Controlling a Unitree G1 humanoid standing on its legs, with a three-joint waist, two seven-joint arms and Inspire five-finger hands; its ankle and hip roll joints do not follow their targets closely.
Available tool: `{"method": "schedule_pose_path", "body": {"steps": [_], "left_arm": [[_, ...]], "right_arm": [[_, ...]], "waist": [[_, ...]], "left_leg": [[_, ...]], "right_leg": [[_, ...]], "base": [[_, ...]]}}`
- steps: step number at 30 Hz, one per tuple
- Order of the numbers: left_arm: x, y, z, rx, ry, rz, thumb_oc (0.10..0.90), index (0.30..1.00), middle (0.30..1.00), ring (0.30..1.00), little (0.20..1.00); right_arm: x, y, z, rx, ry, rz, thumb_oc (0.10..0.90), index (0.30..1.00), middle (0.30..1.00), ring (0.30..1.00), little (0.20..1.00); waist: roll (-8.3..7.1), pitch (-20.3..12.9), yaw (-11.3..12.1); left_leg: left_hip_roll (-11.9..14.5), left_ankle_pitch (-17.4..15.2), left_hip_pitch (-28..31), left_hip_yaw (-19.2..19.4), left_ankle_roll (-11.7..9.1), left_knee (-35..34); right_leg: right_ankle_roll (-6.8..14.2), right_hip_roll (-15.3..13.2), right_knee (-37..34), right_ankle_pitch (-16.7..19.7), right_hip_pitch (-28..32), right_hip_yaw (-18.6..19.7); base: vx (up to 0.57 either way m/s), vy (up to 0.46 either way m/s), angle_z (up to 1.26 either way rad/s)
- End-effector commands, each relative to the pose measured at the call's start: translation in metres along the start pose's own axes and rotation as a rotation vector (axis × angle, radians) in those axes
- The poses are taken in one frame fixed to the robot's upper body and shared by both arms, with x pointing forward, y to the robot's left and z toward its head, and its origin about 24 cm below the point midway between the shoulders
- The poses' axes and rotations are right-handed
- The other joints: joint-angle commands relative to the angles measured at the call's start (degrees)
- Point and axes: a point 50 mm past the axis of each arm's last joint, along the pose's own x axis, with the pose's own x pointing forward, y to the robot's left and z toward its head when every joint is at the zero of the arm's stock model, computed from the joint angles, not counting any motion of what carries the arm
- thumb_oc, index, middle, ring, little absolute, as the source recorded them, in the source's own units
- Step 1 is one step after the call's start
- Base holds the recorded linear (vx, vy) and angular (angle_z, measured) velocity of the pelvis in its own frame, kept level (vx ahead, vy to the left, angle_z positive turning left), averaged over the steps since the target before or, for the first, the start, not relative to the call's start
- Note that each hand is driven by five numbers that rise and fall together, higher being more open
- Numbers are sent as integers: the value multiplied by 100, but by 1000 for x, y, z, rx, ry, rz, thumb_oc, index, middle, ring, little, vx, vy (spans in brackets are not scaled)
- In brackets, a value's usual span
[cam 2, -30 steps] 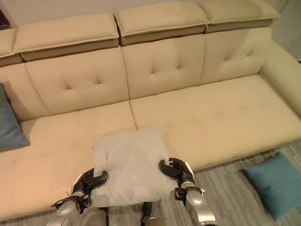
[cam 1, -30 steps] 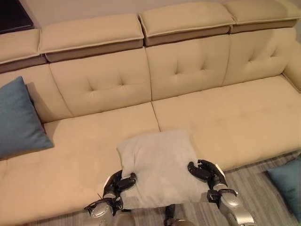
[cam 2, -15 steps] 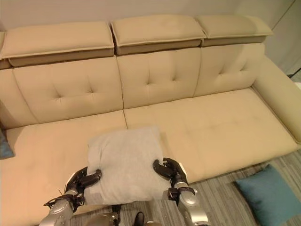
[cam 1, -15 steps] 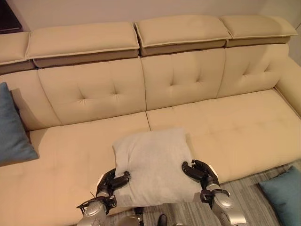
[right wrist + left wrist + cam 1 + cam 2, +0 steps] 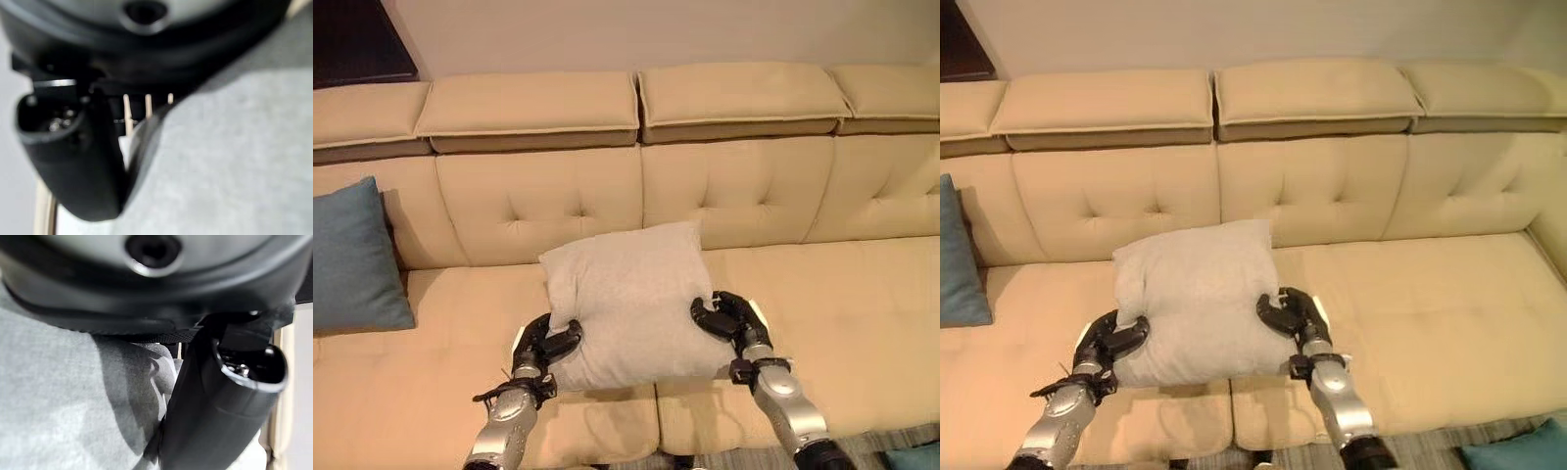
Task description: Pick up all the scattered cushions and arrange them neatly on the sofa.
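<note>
A light grey cushion is held over the beige sofa's seat, tilted up towards the backrest. My left hand is shut on its lower left edge and my right hand is shut on its right edge. In the left wrist view the thumb presses into the grey cushion; the right wrist view has the thumb against the grey cushion. A blue cushion leans on the backrest at the sofa's left end. Another blue cushion lies on the floor at the lower right.
The sofa's backrest with raised headrests runs across the view. The seat to the right of the grey cushion is bare. A strip of striped rug lies in front of the sofa.
Both hands have lifted the grey cushion up and forward over the seat, towards the backrest. The camera has moved closer and shifted, so the whole sofa sits differently in view.
</note>
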Motion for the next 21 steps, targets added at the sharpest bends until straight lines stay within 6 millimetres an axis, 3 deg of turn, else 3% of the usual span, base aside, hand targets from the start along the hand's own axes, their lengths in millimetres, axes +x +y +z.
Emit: {"method": "schedule_pose_path", "body": {"steps": [1, 3, 4, 5, 6, 9, 10, 11, 14, 15, 21], "left_arm": [[9, -64, 74, -6, -383, -255, 400, 300, 300, 300, 300], [12, -73, 86, -10, -426, -263, 400, 300, 300, 300, 300], [17, -87, 107, 3, -506, -279, 400, 300, 300, 300, 300], [17, -88, 108, 2, -508, -279, 400, 300, 300, 300, 300], [23, -103, 140, 40, -619, -283, 400, 300, 300, 300, 300], [25, -118, 196, 109, -813, -259, 400, 300, 300, 300, 300], [23, -124, 228, 153, -930, -220, 400, 300, 300, 300, 300], [23, -124, 229, 153, -932, -220, 400, 300, 300, 300, 300], [13, -131, 280, 219, -1127, -122, 400, 300, 300, 300, 300], [13, -132, 280, 219, -1128, -122, 400, 300, 300, 300, 300], [0, -142, 333, 340, -1309, -9, 400, 300, 300, 300, 300]], "right_arm": [[6, 42, 80, 71, -416, 143, 400, 300, 300, 300, 300], [10, 43, 92, 60, -462, 128, 400, 300, 300, 300, 300], [15, 45, 113, 45, -535, 106, 400, 300, 300, 300, 300], [16, 45, 113, 45, -537, 105, 400, 300, 300, 300, 300], [23, 52, 141, 24, -626, 88, 400, 300, 300, 300, 300], [32, 51, 193, -41, -781, 25, 400, 300, 300, 300, 300], [34, 51, 226, -78, -881, -23, 400, 300, 300, 300, 300], [34, 51, 227, -77, -883, -24, 400, 300, 300, 300, 300], [26, 51, 281, -147, -1078, -165, 400, 300, 300, 300, 300], [26, 51, 282, -146, -1079, -166, 400, 300, 300, 300, 300], [17, 44, 331, -310, -1241, -366, 400, 300, 300, 300, 300]], "waist": [[166, -347, -18], [213, -271, -32], [277, -168, -39], [279, -171, -46], [353, -57, -61], [437, 13, -94], [445, -36, -92], [443, -50, -95], [397, -195, -60], [396, -205, -58], [308, -329, -20]], "left_leg": [[247, -360, 54, 335, -372, 4], [270, -284, -101, 290, -418, 4], [275, -197, -343, 235, -466, 4], [274, -192, -362, 227, -466, 4], [271, -75, -699, 150, -515, 4], [251, 28, -1246, 112, -585, 4], [259, 46, -1556, 128, -623, 4], [252, 71, -1596, 124, -617, 4], [279, 181, -2181, 176, -697, 4], [279, 184, -2199, 177, -697, 4], [238, 294, -2752, 167, -737, 4]], "right_leg": [[259, 25, 74, -797, 359, -240], [248, 37, 74, -801, 261, -290], [254, 18, 74, -774, 86, -344], [253, 18, 74, -772, 69, -351], [260, 1, 74, -688, -263, -381], [316, -22, 74, -518, -845, -368], [357, -5, 74, -421, -1184, -287], [357, -12, 74, -400, -1222, -290], [410, 30, 74, -253, -1833, -170], [409, 30, 74, -250, -1852, -168], [456, -19, 74, -117, -2440, -114]], "base": [[-71, -85, 17], [-172, -41, -1], [-190, -14, 19], [-288, -16, 26], [-224, -3, 26], [-239, 14, 19], [-161, 20, 24], [-128, 15, 16], [-76, 18, -13], [-35, 36, -19], [5, 27, -7]]}}
